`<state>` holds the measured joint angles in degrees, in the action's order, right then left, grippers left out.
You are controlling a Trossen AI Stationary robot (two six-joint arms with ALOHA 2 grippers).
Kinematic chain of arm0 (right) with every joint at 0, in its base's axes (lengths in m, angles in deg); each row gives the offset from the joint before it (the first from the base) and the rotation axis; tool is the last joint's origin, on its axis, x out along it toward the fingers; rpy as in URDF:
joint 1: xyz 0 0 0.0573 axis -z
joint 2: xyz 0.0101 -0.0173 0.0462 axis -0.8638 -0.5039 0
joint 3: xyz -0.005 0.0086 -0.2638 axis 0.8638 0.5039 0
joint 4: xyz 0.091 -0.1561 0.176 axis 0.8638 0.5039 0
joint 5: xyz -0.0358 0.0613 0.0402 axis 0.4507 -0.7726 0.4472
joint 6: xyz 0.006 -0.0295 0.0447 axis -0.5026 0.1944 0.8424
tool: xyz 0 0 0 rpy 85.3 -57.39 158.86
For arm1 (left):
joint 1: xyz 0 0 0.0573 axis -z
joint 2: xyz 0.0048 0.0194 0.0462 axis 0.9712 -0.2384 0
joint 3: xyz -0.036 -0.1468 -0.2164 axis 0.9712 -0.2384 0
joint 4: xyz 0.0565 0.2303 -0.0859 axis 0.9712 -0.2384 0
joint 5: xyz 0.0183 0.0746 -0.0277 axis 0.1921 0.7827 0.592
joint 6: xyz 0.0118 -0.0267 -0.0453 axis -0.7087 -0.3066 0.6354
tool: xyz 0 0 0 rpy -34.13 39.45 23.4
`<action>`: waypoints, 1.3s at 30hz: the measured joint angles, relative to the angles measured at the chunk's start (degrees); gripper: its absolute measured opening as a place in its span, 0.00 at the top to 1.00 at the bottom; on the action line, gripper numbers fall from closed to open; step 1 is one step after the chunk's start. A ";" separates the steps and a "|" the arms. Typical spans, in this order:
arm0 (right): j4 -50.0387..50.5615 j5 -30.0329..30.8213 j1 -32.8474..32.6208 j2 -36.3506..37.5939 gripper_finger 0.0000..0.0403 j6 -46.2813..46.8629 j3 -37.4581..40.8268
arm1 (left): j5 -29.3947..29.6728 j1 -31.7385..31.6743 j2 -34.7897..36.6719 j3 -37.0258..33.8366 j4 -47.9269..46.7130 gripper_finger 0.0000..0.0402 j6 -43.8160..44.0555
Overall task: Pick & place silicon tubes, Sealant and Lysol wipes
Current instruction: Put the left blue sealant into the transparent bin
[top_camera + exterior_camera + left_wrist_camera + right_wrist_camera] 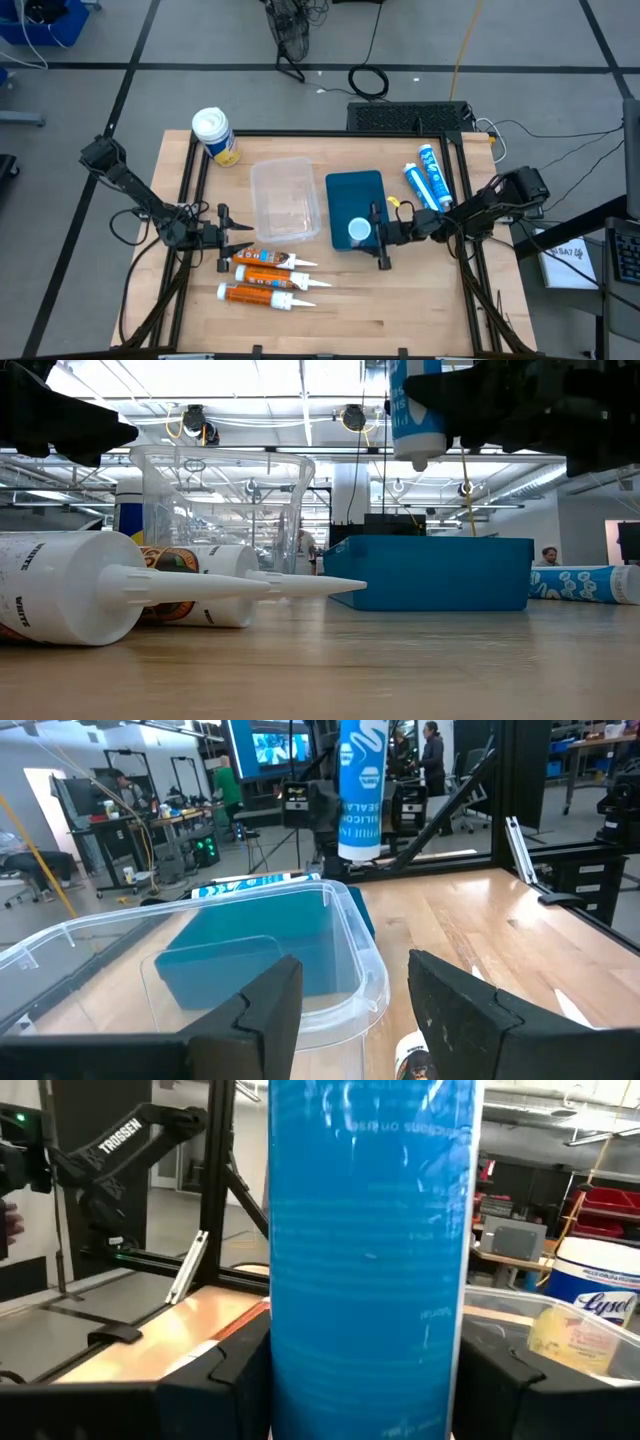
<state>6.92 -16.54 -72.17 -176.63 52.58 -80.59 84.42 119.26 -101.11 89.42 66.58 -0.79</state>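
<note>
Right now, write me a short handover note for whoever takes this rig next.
Right tool: shut on a blue silicone tube, held upright over the blue bin.
Left tool: open, empty, between the clear container and the orange sealant cartridges.
Two more blue tubes lie on the table right of the blue bin. Three cartridges lie in front of the clear container. Lysol wipes stand at the far left corner.
Done: one tube lifted. Left: nothing seems binned yet.
</note>
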 joint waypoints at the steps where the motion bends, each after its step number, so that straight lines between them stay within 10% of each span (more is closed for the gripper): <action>1: -0.07 -0.03 0.00 0.02 0.49 0.00 0.00 | 0.00 0.00 -0.02 0.00 0.06 0.54 -0.07; 9: -0.34 -0.08 0.78 0.02 0.49 3.14 -0.34 | -0.50 -2.48 0.02 -0.02 9.71 0.54 -2.55; 24: 13.10 -0.15 1.94 -0.96 0.49 1.84 -11.62 | -5.94 -12.76 -0.07 1.43 8.19 0.54 18.66; 31: 15.61 0.02 1.42 -6.37 0.49 2.71 -17.54 | -16.12 -18.64 -9.25 17.48 -2.39 0.44 26.33; 39: 15.65 4.61 1.36 -11.78 0.49 1.83 -22.67 | -20.09 -20.45 -25.95 40.93 -17.40 0.23 3.14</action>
<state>22.57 -11.92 -70.81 -188.41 54.41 -103.26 64.33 98.81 -127.05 130.35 49.18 2.35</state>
